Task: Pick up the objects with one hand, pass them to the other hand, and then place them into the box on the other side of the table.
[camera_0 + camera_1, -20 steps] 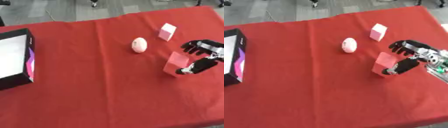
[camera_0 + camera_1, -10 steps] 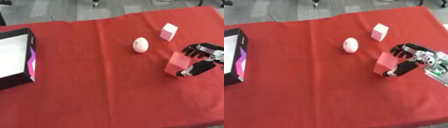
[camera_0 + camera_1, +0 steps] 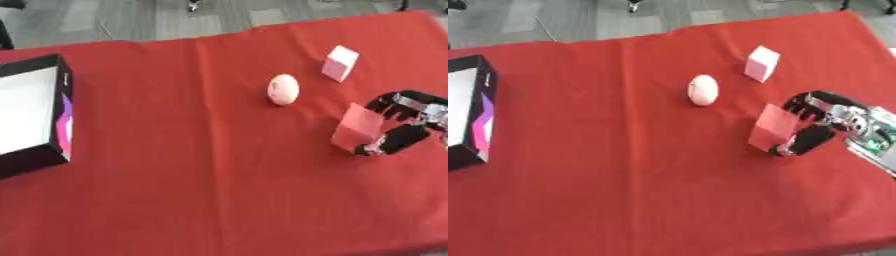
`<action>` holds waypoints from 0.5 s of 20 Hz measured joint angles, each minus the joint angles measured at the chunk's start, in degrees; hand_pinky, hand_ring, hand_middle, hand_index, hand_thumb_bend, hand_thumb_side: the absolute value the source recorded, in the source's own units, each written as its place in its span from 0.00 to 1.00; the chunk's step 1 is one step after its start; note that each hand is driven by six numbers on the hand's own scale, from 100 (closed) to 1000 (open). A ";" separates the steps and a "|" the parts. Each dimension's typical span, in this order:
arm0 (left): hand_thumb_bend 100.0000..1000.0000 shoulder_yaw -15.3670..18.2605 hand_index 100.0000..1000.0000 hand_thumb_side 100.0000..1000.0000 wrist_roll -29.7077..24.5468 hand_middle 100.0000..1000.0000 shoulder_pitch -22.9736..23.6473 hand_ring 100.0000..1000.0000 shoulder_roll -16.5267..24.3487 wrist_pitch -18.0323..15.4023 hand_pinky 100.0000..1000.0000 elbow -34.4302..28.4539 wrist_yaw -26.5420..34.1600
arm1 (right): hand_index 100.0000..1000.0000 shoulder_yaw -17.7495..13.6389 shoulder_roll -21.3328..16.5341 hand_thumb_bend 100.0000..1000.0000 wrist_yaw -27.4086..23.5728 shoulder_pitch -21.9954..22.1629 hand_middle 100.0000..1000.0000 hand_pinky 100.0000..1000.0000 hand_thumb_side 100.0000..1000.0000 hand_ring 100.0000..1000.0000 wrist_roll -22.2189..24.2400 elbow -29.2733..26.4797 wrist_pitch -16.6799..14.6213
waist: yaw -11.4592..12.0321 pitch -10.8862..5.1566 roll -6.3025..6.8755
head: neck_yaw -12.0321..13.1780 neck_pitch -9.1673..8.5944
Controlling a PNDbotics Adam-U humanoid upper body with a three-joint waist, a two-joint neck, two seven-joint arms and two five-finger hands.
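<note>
Right hand curled round a pink block on the red table.

Nearest, at the right side, the right hand (image 3: pixel 820 125) has its fingers bent over the top and its thumb under the lower edge of a pink block (image 3: pixel 775 127), pinching it; the block is a plain, flat-faced box shape, tilted, its long axis running from lower left up toward the upper right. Farther in, near the middle, a pale round ball (image 3: pixel 703 90) lies. Just beyond and to its right stands a small pale pink cube (image 3: pixel 760 63), turned corner-on. At the left edge sits the black box (image 3: pixel 35 115), white inside, with a purple and pink patch on its side wall; no writing can be read anywhere. All rest on the red tablecloth (image 3: pixel 192 190).
</note>
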 measured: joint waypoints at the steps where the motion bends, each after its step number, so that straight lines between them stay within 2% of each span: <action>1: 0.08 0.00 0.76 0.82 -0.01 0.70 0.00 0.72 0.00 0.01 0.76 0.00 0.01 | 0.80 0.10 0.02 0.51 0.00 -0.15 0.71 0.83 0.08 0.79 0.03 0.09 0.08 | 0.00 0.00 0.00 | 0.00 0.00; 7: 0.08 -0.07 0.76 0.82 -0.10 0.70 -0.01 0.72 -0.01 0.09 0.76 0.00 0.02 | 0.79 0.74 0.30 0.51 -0.02 -0.56 0.70 0.83 0.07 0.79 -0.08 0.75 0.39 | 0.15 0.02 0.00 | 0.00 -0.01; 8: 0.08 -0.13 0.76 0.83 -0.11 0.71 -0.02 0.72 -0.01 0.10 0.76 0.00 0.02 | 0.72 0.74 0.40 0.41 -0.03 -0.64 0.62 0.81 0.00 0.74 -0.11 0.76 0.42 | 0.15 0.02 0.00 | 0.00 -0.01; 10: 0.08 -0.23 0.76 0.83 -0.13 0.71 -0.02 0.72 -0.01 0.11 0.76 0.00 0.02 | 0.69 0.77 0.54 0.35 -0.31 -0.90 0.57 0.79 0.00 0.72 -0.45 0.81 0.61 | 0.18 0.02 0.01 | 0.01 -0.01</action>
